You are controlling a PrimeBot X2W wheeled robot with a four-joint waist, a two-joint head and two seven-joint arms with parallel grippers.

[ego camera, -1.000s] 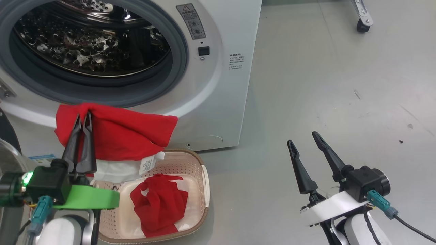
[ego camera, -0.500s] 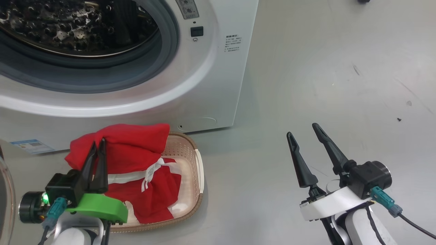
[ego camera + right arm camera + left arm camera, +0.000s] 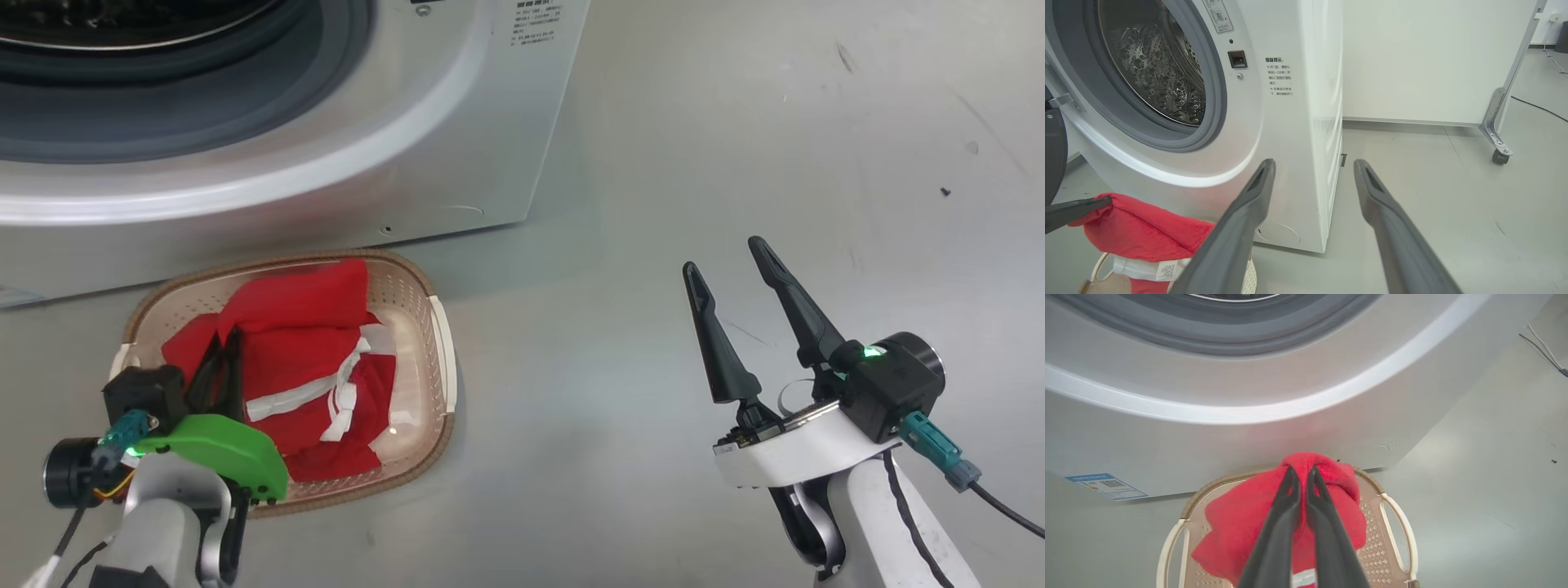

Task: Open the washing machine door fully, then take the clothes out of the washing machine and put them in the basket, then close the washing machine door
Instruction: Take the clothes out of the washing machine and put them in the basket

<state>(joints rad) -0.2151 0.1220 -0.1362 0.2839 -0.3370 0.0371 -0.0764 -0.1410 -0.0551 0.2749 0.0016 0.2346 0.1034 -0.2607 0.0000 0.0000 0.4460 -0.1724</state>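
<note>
The left gripper [image 3: 227,336] pinches a fold of the red garment [image 3: 306,322], which hangs over the cream basket [image 3: 412,273] on the floor, just in front of the washing machine [image 3: 457,122]. The right gripper [image 3: 724,255] hangs spread and empty, well apart. The cloth looks light, soft and limp (it slumps wherever unsupported), so a bunched fold is probably the surest place to take hold.
</note>
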